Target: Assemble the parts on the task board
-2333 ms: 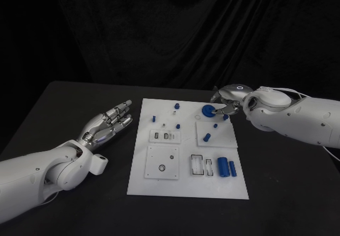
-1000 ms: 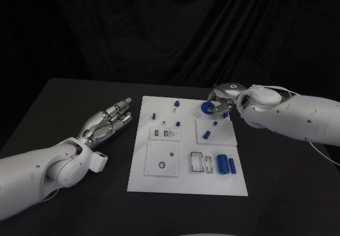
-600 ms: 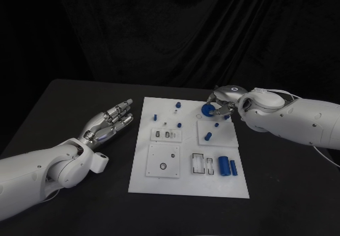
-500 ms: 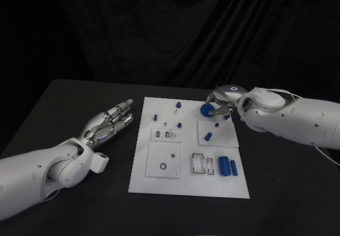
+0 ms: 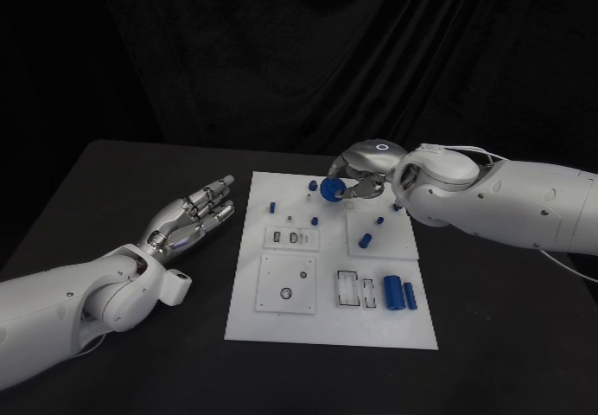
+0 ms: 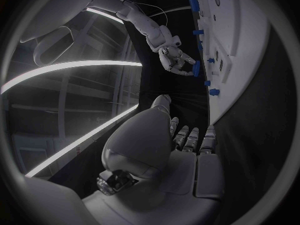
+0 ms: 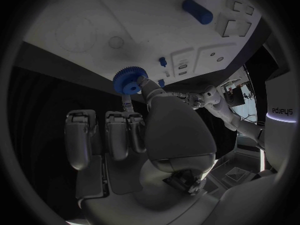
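- The right robot hand (image 5: pixel 358 169) held a blue gear (image 5: pixel 333 189) pinched at its fingertips, over the far end of the white board (image 5: pixel 330 324).
- In the right wrist view the gear (image 7: pixel 130 80) sat between the thumb and a finger, its toothed rim clear, with the other fingers (image 7: pixel 80 135) curled in toward the palm and touching nothing.
- The gear hung just above the board's far middle, near a small blue peg (image 5: pixel 312 183) and apart from the raised white square plate (image 5: pixel 380 233) on the right.
- The left robot hand (image 5: pixel 194 215) rested open and empty, fingers stretched out together, over the black bench (image 5: pixel 124 181) just left of the board and not touching it.
- On the board's near right part, two blue cylinders (image 5: pixel 399 294) lay side by side next to a rectangular slot (image 5: pixel 354 290).
- More small blue pegs stood on the board, one on the left edge area (image 5: pixel 270 207) and one on the square plate (image 5: pixel 366 240).
- In the right wrist view, the white arm at the rim carried writing that looked like "edieys", reversed and hard to read.
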Controlling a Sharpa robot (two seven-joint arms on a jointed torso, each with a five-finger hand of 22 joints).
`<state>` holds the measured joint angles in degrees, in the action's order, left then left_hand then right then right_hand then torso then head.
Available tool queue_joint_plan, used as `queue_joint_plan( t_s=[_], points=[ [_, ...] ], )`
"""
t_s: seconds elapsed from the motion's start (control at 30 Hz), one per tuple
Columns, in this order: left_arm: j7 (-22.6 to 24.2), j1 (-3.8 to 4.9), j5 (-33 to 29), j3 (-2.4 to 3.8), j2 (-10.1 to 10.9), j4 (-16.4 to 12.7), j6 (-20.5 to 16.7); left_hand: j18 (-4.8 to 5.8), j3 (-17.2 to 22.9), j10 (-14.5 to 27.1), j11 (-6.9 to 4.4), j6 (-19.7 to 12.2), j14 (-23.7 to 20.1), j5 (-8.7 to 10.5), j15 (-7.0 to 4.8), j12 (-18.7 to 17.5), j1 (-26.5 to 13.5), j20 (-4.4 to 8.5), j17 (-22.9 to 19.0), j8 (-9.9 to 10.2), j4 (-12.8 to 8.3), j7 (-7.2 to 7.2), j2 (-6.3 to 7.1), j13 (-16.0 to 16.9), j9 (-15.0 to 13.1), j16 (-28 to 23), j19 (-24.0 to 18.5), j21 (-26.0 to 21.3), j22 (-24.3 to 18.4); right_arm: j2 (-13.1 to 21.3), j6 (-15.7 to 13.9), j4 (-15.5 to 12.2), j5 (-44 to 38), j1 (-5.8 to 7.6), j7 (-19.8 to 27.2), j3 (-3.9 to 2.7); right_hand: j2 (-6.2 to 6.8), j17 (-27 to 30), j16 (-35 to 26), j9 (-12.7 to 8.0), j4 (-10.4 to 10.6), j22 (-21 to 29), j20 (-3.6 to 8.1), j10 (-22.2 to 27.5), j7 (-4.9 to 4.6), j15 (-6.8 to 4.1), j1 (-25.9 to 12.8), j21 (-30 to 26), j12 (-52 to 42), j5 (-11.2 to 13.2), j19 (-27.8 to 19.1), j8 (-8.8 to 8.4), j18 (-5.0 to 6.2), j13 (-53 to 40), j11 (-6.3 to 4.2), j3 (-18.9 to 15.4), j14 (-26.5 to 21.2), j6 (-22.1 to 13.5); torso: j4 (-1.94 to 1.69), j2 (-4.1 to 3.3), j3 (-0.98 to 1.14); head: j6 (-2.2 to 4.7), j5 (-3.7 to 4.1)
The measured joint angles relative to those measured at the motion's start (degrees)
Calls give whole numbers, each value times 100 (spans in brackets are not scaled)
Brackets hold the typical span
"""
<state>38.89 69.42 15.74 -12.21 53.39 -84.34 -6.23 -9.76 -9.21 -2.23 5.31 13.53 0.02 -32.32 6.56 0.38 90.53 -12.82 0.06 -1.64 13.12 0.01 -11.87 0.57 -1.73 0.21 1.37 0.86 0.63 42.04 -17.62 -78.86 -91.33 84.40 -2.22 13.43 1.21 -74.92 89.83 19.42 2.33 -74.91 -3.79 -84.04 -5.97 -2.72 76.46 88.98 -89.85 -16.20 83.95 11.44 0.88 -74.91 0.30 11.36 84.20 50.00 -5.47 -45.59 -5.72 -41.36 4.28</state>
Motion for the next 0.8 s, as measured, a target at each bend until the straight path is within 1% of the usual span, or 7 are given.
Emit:
queue_joint_plan(
  t_s=[0.13,0.33,0.53,0.63,0.8],
  points=[
    [0,-2,0,0,-23,15,11,0,0,0,0,0,0,0,0,0,0,0,-1,0,0,0,0,0,0,0,0,0,0,-212,22,117,-1,-7,45,-2,-2,0,0,0,4,0,0,0,2,0,-3,0,0,0,0,0,1,0,0,4,0,-2,-2,3,-9,-5,8],
    [0,-3,0,0,-55,22,27,0,0,0,0,0,0,0,0,0,0,0,-1,0,0,0,0,0,0,0,0,0,0,-512,62,390,-2,-82,103,-3,-2,0,0,0,13,0,0,0,9,0,-3,0,0,0,0,0,1,0,0,12,0,-9,-3,2,-16,-5,15],
    [0,-4,0,0,-58,29,44,0,0,0,0,0,0,0,0,0,0,0,0,0,0,0,0,0,0,0,0,0,0,-698,125,594,-3,-142,128,-2,-1,0,0,0,13,1,0,0,9,0,-3,0,0,1,0,27,1,1,0,12,0,-9,-6,-7,-4,-5,20],
    [0,-4,0,0,-61,32,50,0,0,0,0,0,0,0,0,0,0,0,0,0,0,0,0,0,0,0,0,0,0,-762,155,675,-3,-156,130,-2,0,1,0,0,13,1,0,0,10,0,-3,0,0,2,0,28,1,1,0,12,0,-10,-7,-8,3,-23,15],
    [0,-4,0,0,-67,34,59,1,0,0,0,0,0,0,0,0,0,0,1,0,0,0,0,0,0,0,0,0,0,-838,195,754,-4,-167,130,-7,0,0,0,0,30,1,0,0,18,0,-4,0,0,7,0,28,1,1,0,29,0,-18,-6,-10,8,-36,16]
  ],
)
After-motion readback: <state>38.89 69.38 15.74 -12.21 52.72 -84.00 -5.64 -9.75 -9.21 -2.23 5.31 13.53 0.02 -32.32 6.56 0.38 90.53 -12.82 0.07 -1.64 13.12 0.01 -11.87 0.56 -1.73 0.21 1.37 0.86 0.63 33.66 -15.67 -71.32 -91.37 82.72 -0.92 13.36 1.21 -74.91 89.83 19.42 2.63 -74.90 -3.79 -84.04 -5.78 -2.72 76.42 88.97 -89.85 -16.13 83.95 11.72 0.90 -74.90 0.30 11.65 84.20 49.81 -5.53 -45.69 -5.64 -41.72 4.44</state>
